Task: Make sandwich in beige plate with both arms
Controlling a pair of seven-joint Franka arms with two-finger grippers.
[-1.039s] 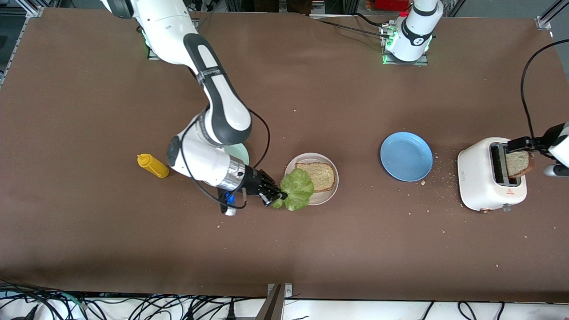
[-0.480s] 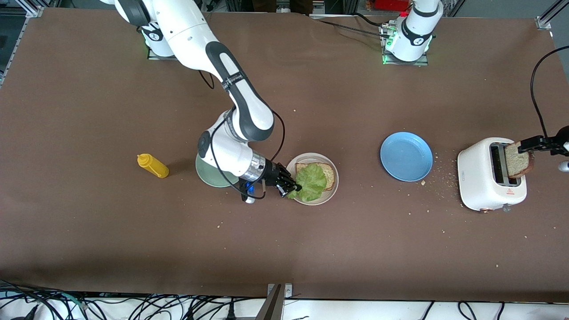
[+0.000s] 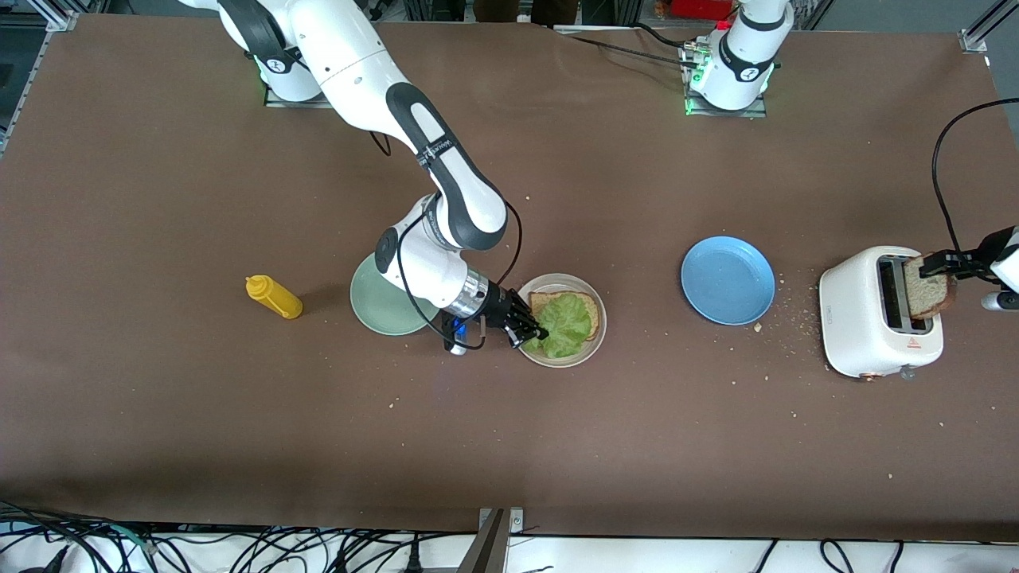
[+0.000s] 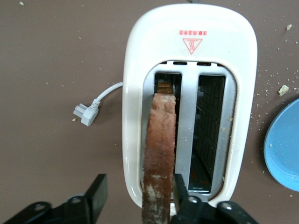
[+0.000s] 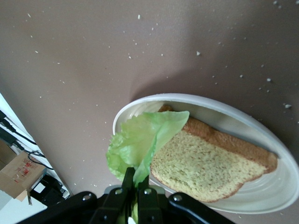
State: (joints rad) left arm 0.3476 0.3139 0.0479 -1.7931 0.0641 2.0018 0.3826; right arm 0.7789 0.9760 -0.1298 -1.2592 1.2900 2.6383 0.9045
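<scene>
- Front view: right pincer clenched on the stem edge of a ruffled green lettuce leaf, low at the 9 o'clock rim of the round pale beige ridged plate.
- Leaf draped over the square brown wholegrain bread slice lying in that plate, on the brown counter.
- Best done by lowering until the leaf lies flat and centred on the slice, then releasing, then lifting straight up to avoid dragging it off.
- Left pincer over the white two-slot toaster, closing on a second brown bread slice standing in the slot.
- Worth pulling it vertically, clear of the slot walls.
- Mint-green round plate at 9 o'clock of the beige one.
</scene>
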